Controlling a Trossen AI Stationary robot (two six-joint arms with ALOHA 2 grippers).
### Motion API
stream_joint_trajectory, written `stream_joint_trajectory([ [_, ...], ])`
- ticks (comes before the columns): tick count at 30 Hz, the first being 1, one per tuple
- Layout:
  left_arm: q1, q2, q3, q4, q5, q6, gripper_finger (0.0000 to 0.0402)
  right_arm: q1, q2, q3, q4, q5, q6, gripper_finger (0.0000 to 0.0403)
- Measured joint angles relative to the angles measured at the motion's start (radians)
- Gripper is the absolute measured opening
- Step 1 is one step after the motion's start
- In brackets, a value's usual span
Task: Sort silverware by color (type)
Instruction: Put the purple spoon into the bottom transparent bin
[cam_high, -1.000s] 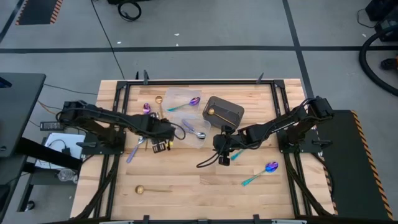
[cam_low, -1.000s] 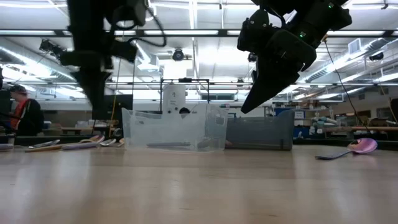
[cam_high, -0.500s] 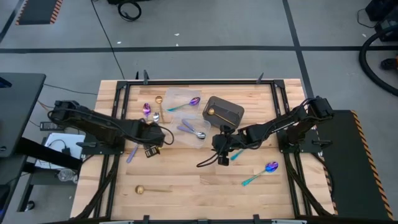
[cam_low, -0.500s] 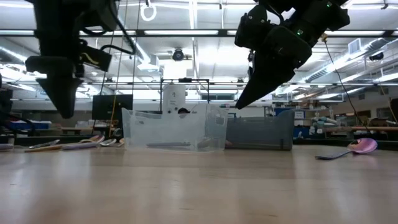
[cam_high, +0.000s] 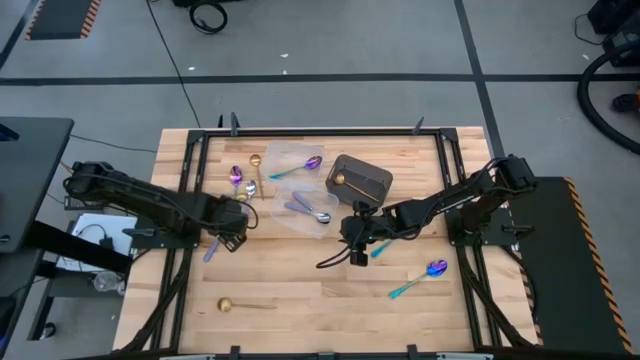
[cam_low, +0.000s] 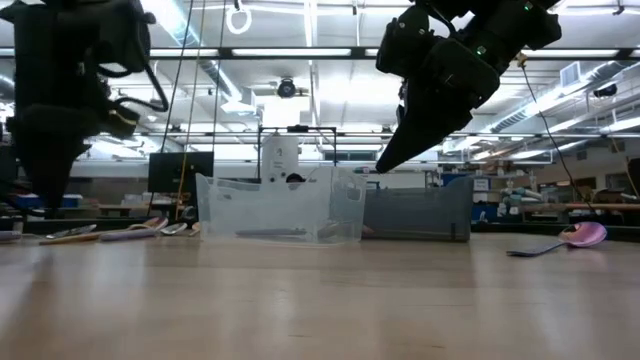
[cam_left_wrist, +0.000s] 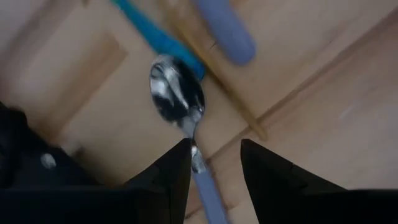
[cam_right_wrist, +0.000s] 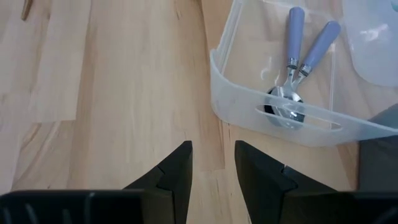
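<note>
A wooden table seen from above, with two dark robot arms reaching inward. The left end effector hangs low over the left side of the table, its fingers released and straddling the neck of a silver spoon with a lavender handle that lies flat on the wood beside a teal-handled spoon. This looks like the start of a pick: the next move calls for lowering and closing on the handle, then carrying it to the clear tub near the table's middle, where two matching lavender-handled spoons already lie. The right end effector waits above bare wood just beside that tub, fingers parted and holding nothing. A gold spoon near the front edge and an iridescent spoon at the right remain unsorted.
</note>
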Motion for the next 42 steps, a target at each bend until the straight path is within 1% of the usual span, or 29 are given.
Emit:
stream_joint_trajectory([
  [3,0.000,0.001,-0.020,0.002,0.023,-0.049,0.0146,0.000,0.000,0.000,0.002,0.000,-0.001,0.0130],
  [8,0.000,0.000,-0.063,0.010,0.067,-0.085,0.0146,0.000,0.000,0.000,0.004,0.000,-0.001,0.0130],
  [20,0.000,-0.002,-0.169,0.143,0.156,-0.121,0.0142,0.000,0.000,0.000,0.005,0.000,0.000,0.0130],
  [23,-0.005,-0.002,-0.178,0.153,0.155,-0.113,0.0137,0.000,0.000,0.000,0.005,0.000,0.000,0.0130],
  [25,-0.011,-0.002,-0.178,0.157,0.151,-0.098,0.0126,0.000,0.000,0.000,0.005,0.000,-0.001,0.0130],
  [31,-0.012,-0.002,-0.179,0.165,0.147,-0.095,0.0055,0.000,0.000,0.000,0.013,0.000,-0.004,0.0130],
  [32,-0.012,-0.001,-0.179,0.165,0.145,-0.097,0.0050,0.000,0.000,0.000,0.013,0.000,-0.004,0.0130],
  [37,-0.013,-0.001,-0.179,0.165,0.136,-0.110,0.0050,0.003,0.000,0.000,0.016,0.000,0.007,0.0130],
  [39,-0.013,0.001,-0.161,0.149,0.127,-0.112,0.0050,0.007,0.000,0.000,0.016,0.000,0.008,0.0130],
  [42,-0.012,0.005,-0.114,0.104,0.075,-0.091,0.0050,0.011,0.000,0.000,0.023,0.000,0.008,0.0130],
])
